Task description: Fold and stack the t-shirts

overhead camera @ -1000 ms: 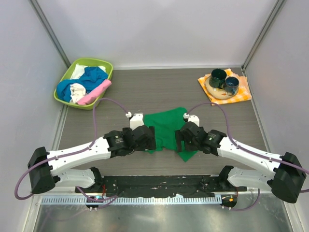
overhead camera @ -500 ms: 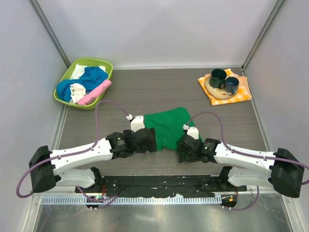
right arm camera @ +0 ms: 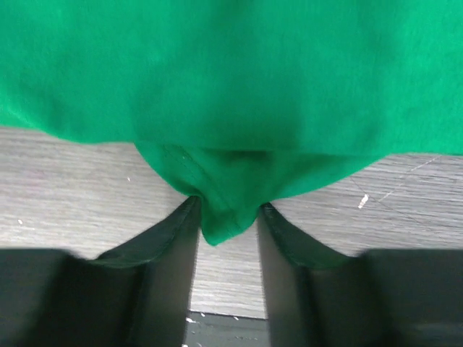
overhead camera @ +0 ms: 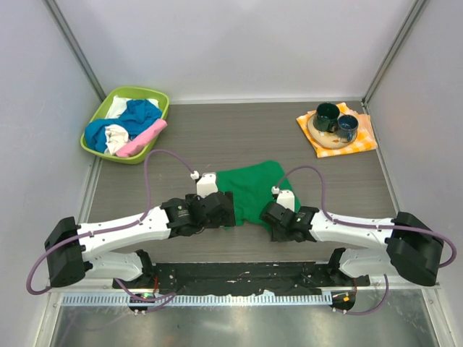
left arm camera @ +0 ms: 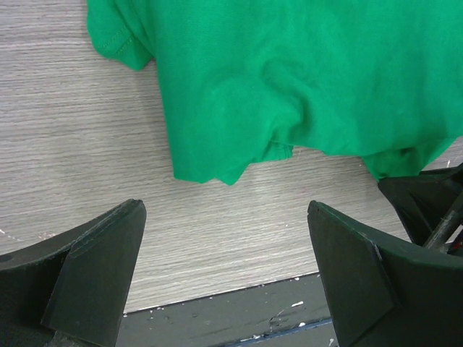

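A green t-shirt [overhead camera: 249, 189] lies crumpled on the wooden table between both arms. My left gripper [overhead camera: 221, 210] hovers over its near left edge, and in the left wrist view the left gripper [left arm camera: 226, 210] stands wide open over bare wood, the green t-shirt [left arm camera: 304, 79] just beyond its fingertips. My right gripper [overhead camera: 269, 215] is at the shirt's near right corner. The right wrist view shows the right gripper [right arm camera: 228, 206] with both fingers pressed against a bunched corner of the green t-shirt [right arm camera: 231, 72]. Blue [overhead camera: 137, 116], white and pink [overhead camera: 141, 139] t-shirts lie in the basket.
A lime-green basket [overhead camera: 160, 97] stands at the far left. An orange-and-white checkered cloth [overhead camera: 365, 141] at the far right carries a plate with two dark mugs [overhead camera: 327, 116]. The table's dark front edge [left arm camera: 239, 318] runs just under the left gripper. Grey walls close in the sides.
My right gripper has slid toward the near edge to the shirt's near right corner and closed its fingers onto the cloth. The left gripper stayed open, shifting only slightly.
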`<control>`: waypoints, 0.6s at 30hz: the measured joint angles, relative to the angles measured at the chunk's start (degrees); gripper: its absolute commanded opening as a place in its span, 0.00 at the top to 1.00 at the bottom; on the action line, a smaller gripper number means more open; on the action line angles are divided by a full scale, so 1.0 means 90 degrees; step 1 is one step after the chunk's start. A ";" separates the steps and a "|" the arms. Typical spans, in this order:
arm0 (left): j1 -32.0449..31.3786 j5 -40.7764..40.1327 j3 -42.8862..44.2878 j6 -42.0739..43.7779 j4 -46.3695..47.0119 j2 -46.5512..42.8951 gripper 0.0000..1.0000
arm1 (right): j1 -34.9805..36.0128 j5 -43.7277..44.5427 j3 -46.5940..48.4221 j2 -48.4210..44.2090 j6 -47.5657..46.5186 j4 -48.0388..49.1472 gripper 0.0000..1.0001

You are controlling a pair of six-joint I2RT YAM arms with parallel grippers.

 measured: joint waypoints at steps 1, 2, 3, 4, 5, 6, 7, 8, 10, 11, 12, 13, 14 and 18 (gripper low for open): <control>0.0000 -0.0015 0.0000 0.0010 0.0000 0.0005 0.00 | 0.0000 0.0049 0.0056 0.0107 -0.0015 0.0036 0.72; 0.0000 -0.0032 0.0000 0.0017 0.0000 0.0010 0.00 | 0.0000 0.0092 0.0109 0.0202 -0.0027 0.0073 0.91; 0.0000 -0.0049 0.0000 0.0022 0.0000 0.0019 0.00 | 0.0000 0.0136 0.0155 0.0296 -0.0034 0.0109 0.99; 0.0000 -0.0061 0.0000 0.0034 0.0000 0.0024 0.00 | 0.0000 0.0158 0.0211 0.0386 -0.0041 0.0158 0.99; 0.0000 -0.0070 0.0000 0.0041 0.0000 0.0027 0.00 | 0.0000 0.0175 0.0260 0.0459 -0.0058 0.0180 0.99; 0.0000 -0.0078 0.0000 0.0046 0.0000 0.0027 0.00 | 0.0007 0.0216 0.0321 0.0546 -0.0053 0.0172 0.99; 0.0000 -0.0087 0.0000 0.0051 0.0000 0.0027 0.00 | 0.0015 0.0257 0.0374 0.0614 -0.0058 0.0158 0.99; 0.0000 -0.0095 0.0000 0.0063 -0.0002 0.0027 0.00 | 0.0015 0.0282 0.0437 0.0675 -0.0073 0.0131 0.99; 0.0000 -0.0119 0.0002 0.0134 -0.0007 0.0027 0.00 | 0.0024 0.0379 0.0573 0.0780 -0.0146 0.0022 0.99; 0.0000 -0.0138 0.0027 0.0160 -0.0053 0.0027 0.00 | 0.0034 0.0444 0.0712 0.0814 -0.0194 -0.0131 0.99; 0.0000 -0.0165 0.0083 0.0202 -0.0134 0.0027 0.00 | 0.0058 0.0520 0.0945 0.0840 -0.0291 -0.0376 0.99; 0.0000 -0.0197 0.0148 0.0238 -0.0189 0.0022 0.00 | 0.0068 0.0610 0.1248 0.0840 -0.0413 -0.0580 0.99; 0.0000 -0.0250 0.0313 0.0316 -0.0330 0.0022 0.00 | 0.0083 0.0690 0.1671 0.0840 -0.0563 -0.0818 0.99; 0.0000 -0.0566 0.1044 0.0529 -0.0656 -0.0134 0.00 | 0.0194 0.0954 0.4410 0.0942 -0.1394 -0.1523 0.99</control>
